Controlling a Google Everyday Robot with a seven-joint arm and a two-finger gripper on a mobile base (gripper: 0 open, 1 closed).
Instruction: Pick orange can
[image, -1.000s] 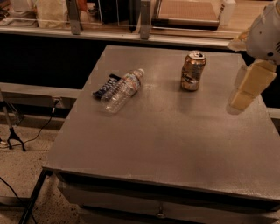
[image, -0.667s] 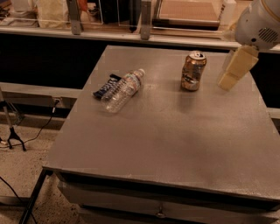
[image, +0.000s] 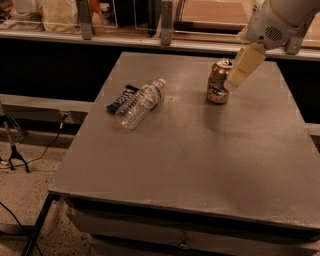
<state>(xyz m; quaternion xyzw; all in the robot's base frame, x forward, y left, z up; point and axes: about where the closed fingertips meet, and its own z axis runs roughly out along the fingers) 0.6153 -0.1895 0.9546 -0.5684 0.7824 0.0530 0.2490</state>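
Note:
The orange can stands upright on the grey table, toward its far right. It is copper-orange with a silver top and pull tab. My gripper comes in from the upper right on a white arm. Its cream fingers point down and left and overlap the can's right side at its upper half. Whether they touch the can does not show.
A clear plastic bottle lies on its side at the table's far left, over a dark snack wrapper. A shelf with boxes runs behind the table. A cable and a stand leg are on the floor at the left.
My gripper has moved left and toward the can, from above the table's right part to close by the can. The can and bottle have not moved.

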